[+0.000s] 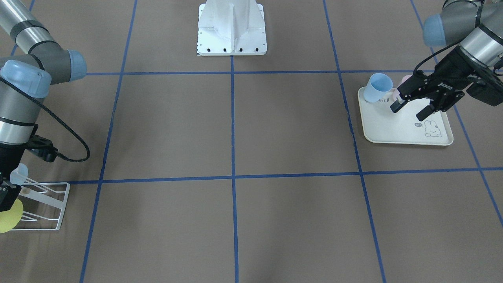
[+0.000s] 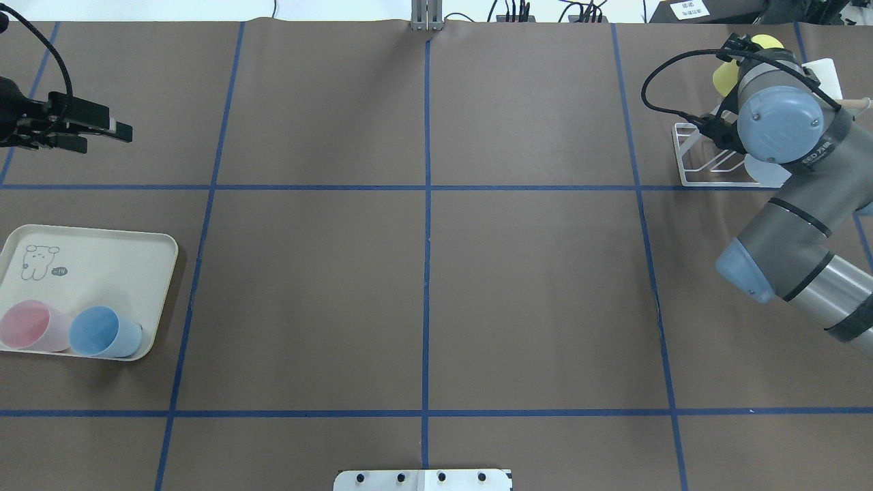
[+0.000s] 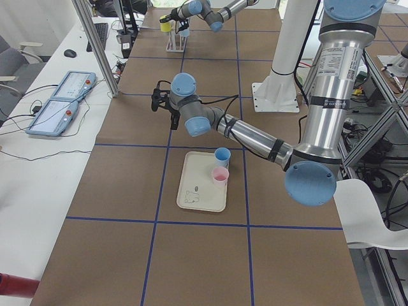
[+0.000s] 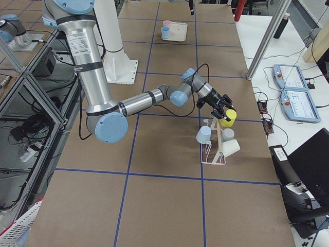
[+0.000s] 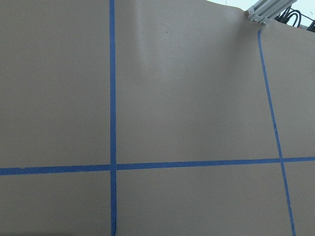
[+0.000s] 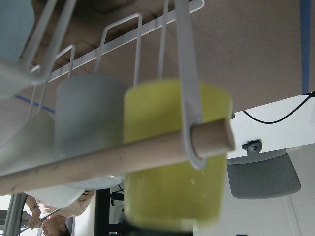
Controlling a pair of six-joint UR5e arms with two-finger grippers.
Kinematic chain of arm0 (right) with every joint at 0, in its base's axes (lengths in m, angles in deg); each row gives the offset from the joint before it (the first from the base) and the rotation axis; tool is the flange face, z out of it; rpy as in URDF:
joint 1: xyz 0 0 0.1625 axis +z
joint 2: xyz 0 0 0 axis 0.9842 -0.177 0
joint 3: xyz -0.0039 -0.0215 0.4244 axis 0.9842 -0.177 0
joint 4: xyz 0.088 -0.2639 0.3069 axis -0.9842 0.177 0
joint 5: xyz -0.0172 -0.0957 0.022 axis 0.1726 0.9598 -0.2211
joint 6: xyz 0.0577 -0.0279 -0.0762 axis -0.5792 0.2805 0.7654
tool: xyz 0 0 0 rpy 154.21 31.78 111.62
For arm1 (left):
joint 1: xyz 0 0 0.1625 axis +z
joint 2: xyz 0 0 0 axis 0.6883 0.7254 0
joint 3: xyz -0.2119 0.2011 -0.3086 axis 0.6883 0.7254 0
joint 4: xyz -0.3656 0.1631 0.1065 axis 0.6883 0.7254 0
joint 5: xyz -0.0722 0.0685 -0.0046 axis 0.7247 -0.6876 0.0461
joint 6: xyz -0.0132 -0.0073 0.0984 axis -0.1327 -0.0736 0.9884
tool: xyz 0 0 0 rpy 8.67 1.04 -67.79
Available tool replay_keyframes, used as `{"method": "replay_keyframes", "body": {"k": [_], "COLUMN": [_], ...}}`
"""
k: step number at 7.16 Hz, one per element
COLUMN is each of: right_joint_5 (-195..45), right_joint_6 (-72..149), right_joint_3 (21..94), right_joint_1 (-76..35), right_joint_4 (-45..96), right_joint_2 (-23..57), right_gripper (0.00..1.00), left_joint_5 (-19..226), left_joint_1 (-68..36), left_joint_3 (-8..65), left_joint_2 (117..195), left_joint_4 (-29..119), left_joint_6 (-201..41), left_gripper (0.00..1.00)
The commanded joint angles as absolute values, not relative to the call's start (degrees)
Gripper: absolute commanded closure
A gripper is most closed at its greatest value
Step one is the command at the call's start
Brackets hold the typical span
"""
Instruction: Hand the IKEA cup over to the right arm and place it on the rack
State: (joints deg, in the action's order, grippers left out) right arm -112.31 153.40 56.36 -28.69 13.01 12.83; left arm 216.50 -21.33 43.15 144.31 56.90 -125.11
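You've got two arms, the left arm (image 1: 456, 27) and the right arm (image 2: 784, 232). One tray (image 2: 102, 252) left, one rack (image 1: 59, 204) right. Six cups: pink cup (image 2: 31, 326) and blue cup (image 2: 102, 332) on the tray; yellow cup (image 4: 227, 117), pale blue cup (image 4: 204, 135), two whitish cups (image 4: 231, 148) at the rack.

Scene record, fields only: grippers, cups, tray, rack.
left gripper: open, empty, apart from tray
right gripper: at rack with yellow cup; grip unclear
tray: pink cup, blue cup, upright, side by side
rack: yellow cup at one end; other pale cups on it
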Motion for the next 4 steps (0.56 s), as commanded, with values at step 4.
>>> {"method": "replay_keyframes", "body": {"k": [4], "right_joint_5": [-113.5], "right_joint_6": [148.1], "right_joint_3": [62.1], "right_joint_1": [-28.7], "right_joint_4": [13.2], "right_joint_2": [13.4], "right_gripper": [0.01], "left_joint_5": [216.5], "left_joint_1": [-21.5], "left_joint_3": [43.1], "left_joint_2": [144.4], "left_joint_4": [56.9], "left_joint_6": [-124.9], "left_gripper": [0.00]}}
